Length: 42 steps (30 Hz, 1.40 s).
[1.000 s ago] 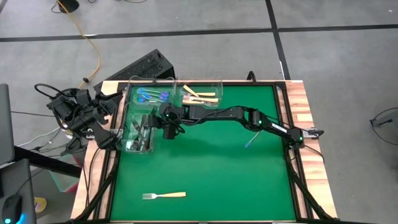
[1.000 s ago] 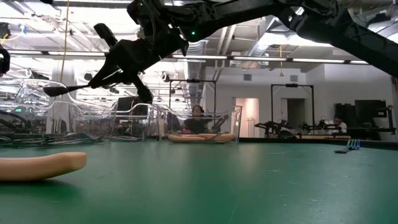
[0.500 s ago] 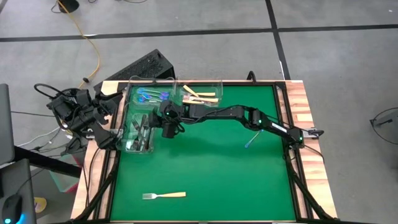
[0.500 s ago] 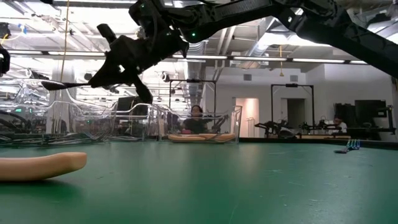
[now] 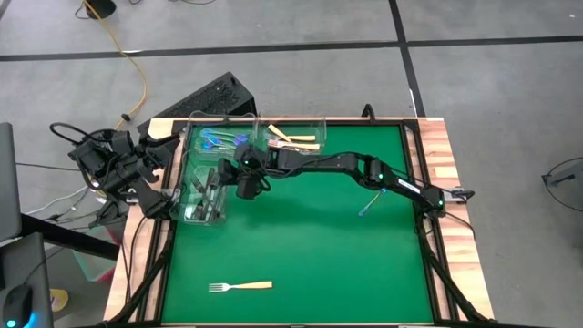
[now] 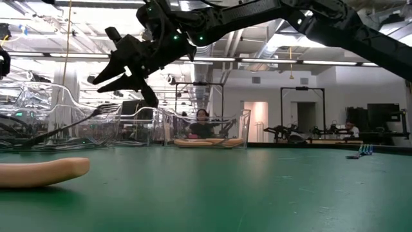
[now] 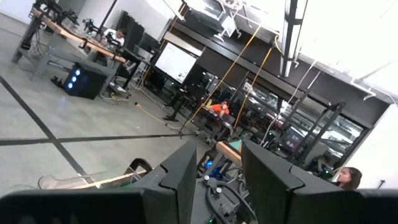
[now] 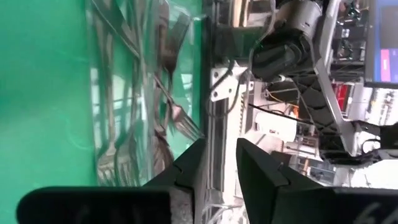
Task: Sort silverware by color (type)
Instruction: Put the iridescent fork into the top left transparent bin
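Dark forks (image 5: 208,189) piled in the clear bin (image 5: 189,215) at the mat's left edge; blue forks (image 5: 221,139) and tan forks (image 5: 293,138) in two bins along the far edge. One tan fork (image 5: 240,286) loose on the green mat (image 5: 301,246) near the front, one blue fork (image 5: 367,204) loose at right. Right gripper (image 6: 106,76) above the dark-fork bin, fingers apart, empty. Left gripper (image 7: 214,180) off the table's left side, fingers apart.

Green table mat (image 5: 301,246), tan-handled fork (image 5: 240,286), blue fork (image 5: 366,208), dark forks (image 5: 208,187).
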Available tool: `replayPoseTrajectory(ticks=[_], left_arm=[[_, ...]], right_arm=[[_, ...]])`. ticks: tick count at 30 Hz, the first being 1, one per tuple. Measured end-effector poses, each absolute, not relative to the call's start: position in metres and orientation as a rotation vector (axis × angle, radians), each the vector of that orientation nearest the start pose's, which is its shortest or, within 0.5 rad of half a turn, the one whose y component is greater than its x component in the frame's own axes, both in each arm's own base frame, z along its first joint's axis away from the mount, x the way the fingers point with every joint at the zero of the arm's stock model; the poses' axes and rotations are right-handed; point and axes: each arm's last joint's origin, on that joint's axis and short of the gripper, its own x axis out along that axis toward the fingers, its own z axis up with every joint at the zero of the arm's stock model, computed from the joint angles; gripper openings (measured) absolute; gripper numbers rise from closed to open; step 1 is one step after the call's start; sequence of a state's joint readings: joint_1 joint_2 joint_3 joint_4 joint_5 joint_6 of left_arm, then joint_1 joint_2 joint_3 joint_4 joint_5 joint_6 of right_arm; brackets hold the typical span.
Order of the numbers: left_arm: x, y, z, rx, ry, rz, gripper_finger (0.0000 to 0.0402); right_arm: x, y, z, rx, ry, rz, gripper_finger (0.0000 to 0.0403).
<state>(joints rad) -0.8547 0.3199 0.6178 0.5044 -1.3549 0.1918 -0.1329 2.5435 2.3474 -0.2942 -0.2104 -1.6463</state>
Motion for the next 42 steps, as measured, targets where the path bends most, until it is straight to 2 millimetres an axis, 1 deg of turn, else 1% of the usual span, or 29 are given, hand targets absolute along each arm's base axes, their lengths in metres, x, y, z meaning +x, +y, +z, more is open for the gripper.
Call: replayPoseTrajectory(ticks=[3, 6, 9, 11, 14, 15, 17, 20, 22, 24, 28, 30, 33, 37, 42], left_arm=[[0.046, -0.009, 0.369, -0.516, -0.309, 0.504, 0.0112], [0.046, -0.009, 0.369, -0.499, -0.304, 0.508, 0.0112], [0.046, -0.009, 0.369, -0.483, -0.289, 0.525, 0.0112], [0.046, -0.010, 0.368, -0.472, -0.279, 0.534, 0.0112], [0.046, -0.010, 0.367, -0.470, -0.267, 0.550, 0.0112], [0.046, -0.009, 0.367, -0.474, -0.268, 0.551, 0.0112], [0.046, -0.010, 0.367, -0.487, -0.274, 0.546, 0.0112], [0.046, -0.010, 0.367, -0.509, -0.281, 0.540, 0.0112], [0.046, -0.010, 0.367, -0.518, -0.283, 0.539, 0.0112], [0.046, -0.010, 0.367, -0.519, -0.283, 0.540, 0.0112], [0.047, -0.010, 0.366, -0.534, -0.283, 0.543, 0.0112], [0.047, -0.010, 0.365, -0.539, -0.275, 0.558, 0.0112], [0.046, -0.009, 0.365, -0.573, -0.269, 0.587, 0.0112], [0.046, -0.009, 0.364, -0.599, -0.266, 0.606, 0.0112], [0.046, -0.009, 0.364, -0.615, -0.270, 0.607, 0.0112]], right_arm=[[0.571, -0.072, 0.221, -1.514, 0.309, 0.412, 0.0108], [0.570, -0.074, 0.238, -1.406, 0.331, 0.292, 0.0108], [0.564, -0.074, 0.265, -1.267, 0.351, 0.136, 0.0108], [0.563, -0.072, 0.278, -1.135, 0.340, 0.021, 0.0108], [0.556, -0.070, 0.296, -0.919, 0.356, -0.116, 0.0108], [0.555, -0.068, 0.300, -0.873, 0.351, -0.154, 0.0108], [0.548, -0.066, 0.316, -0.799, 0.349, -0.206, 0.0108], [0.531, -0.063, 0.349, -0.671, 0.303, -0.265, 0.0108], [0.515, -0.062, 0.374, -0.591, 0.285, -0.277, 0.0108], [0.501, -0.059, 0.394, -0.535, 0.276, -0.282, 0.0108], [0.460, -0.055, 0.429, -0.451, 0.344, -0.273, 0.0108], [0.434, -0.053, 0.447, -0.412, 0.394, -0.269, 0.0108], [0.397, -0.049, 0.468, -0.344, 0.461, -0.267, 0.0108], [0.351, -0.042, 0.488, -0.281, 0.538, -0.263, 0.0108], [0.286, -0.028, 0.521, -0.203, 0.517, -0.260, 0.0108]])
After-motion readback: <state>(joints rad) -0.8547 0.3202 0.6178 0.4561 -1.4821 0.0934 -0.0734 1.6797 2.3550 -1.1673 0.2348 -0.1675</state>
